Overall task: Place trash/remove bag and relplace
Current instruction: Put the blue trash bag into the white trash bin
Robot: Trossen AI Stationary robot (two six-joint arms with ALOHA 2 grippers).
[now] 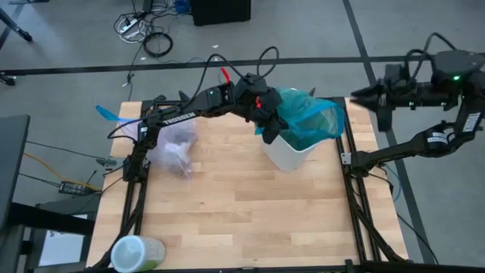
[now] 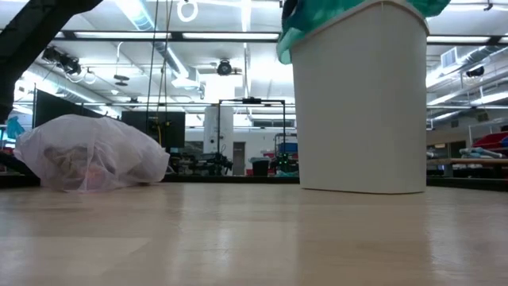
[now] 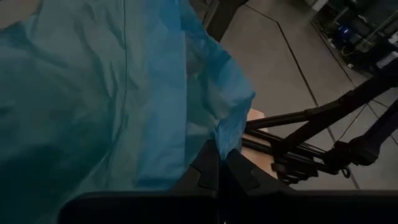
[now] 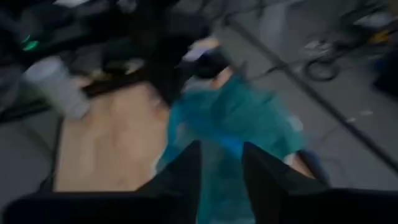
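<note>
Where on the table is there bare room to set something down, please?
The near half of the tabletop is bare, bordered by the roll at its near left corner. The far strip is crowded: filled translucent bag, white bin with teal bag, left pincer.

Table: pale wood planks, smooth, slight sheen. Bin: smooth matt white plastic. Bag: thin, crinkled translucent film
</note>
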